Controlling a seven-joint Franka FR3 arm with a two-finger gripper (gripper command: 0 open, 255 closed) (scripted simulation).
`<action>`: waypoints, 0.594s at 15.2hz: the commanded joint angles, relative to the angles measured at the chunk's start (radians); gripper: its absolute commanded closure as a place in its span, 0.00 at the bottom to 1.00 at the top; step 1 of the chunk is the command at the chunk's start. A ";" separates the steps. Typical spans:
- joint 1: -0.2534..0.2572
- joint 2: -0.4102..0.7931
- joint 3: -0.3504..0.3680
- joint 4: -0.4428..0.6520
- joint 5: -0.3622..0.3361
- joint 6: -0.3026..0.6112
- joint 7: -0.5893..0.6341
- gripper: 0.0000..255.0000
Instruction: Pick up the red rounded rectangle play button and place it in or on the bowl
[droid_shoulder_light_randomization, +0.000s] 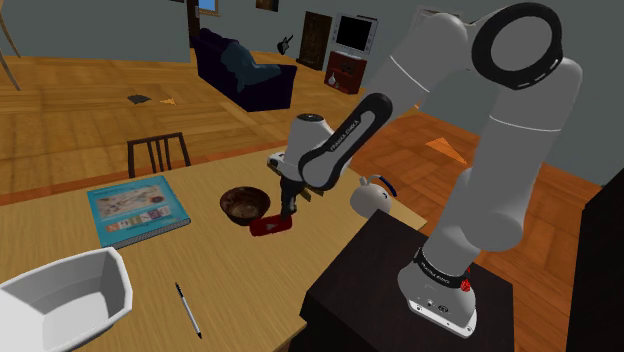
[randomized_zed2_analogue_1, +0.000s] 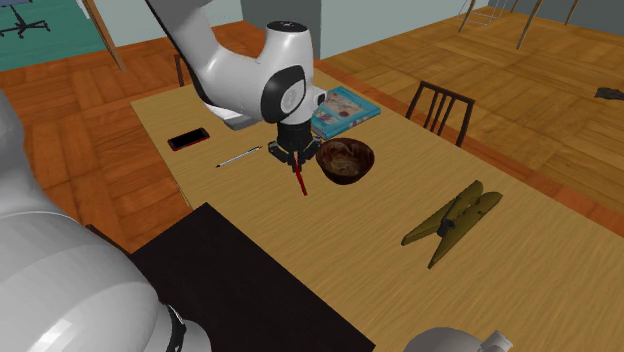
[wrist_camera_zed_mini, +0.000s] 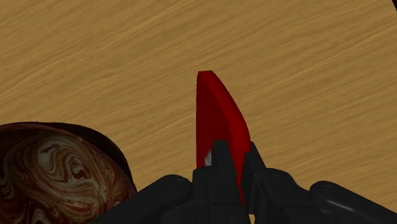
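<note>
**Inspection: one red button clamped in the gripper, beside the bowl**

1. Stand and arm. One black box stand (droid_shoulder_light_randomization: 385, 290) carries the single white arm, which reaches out over the wooden table (droid_shoulder_light_randomization: 235, 295).

2. Gripper. The one black gripper (wrist_camera_zed_mini: 236, 149) points down at the tabletop. Its two fingers (wrist_camera_zed_mini: 219, 159) are closed against the faces of the red play button (wrist_camera_zed_mini: 219, 111), which sits edge-on between them.

3. Task item. One red button, a thin rounded plate, hangs below the gripper (randomized_zed2_analogue_1: 297, 160) and just beside the bowl (randomized_zed2_analogue_1: 345, 160). It is outside the bowl and not above its rim. Whether the button's lower edge (randomized_zed2_analogue_1: 301, 185) touches the table cannot be determined.

4. Bowl. One dark brown bowl (wrist_camera_zed_mini: 57, 172) with a marbled swirl inside stands upright and empty on the table.

5. Other items on the table, one of each:
   - a white teapot (droid_shoulder_light_randomization: 372, 196) near the stand
   - a pen (droid_shoulder_light_randomization: 188, 309)
   - a white tub (droid_shoulder_light_randomization: 60, 300)
   - a blue-covered book (droid_shoulder_light_randomization: 137, 209)
   - a black phone (randomized_zed2_analogue_1: 188, 139)
   - an olive clothespin (randomized_zed2_analogue_1: 452, 224), well apart from the bowl

6. Beyond the table. One dark wooden chair (droid_shoulder_light_randomization: 158, 153) stands at the far edge. One dark blue sofa (droid_shoulder_light_randomization: 243, 68) stands farther back on the wood floor.
</note>
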 joint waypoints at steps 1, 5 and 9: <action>0.000 -0.031 0.000 -0.002 0.000 -0.029 0.001 1.00; 0.000 -0.087 0.000 -0.001 0.000 -0.087 0.002 1.00; -0.001 -0.141 0.000 0.004 0.000 -0.146 0.004 1.00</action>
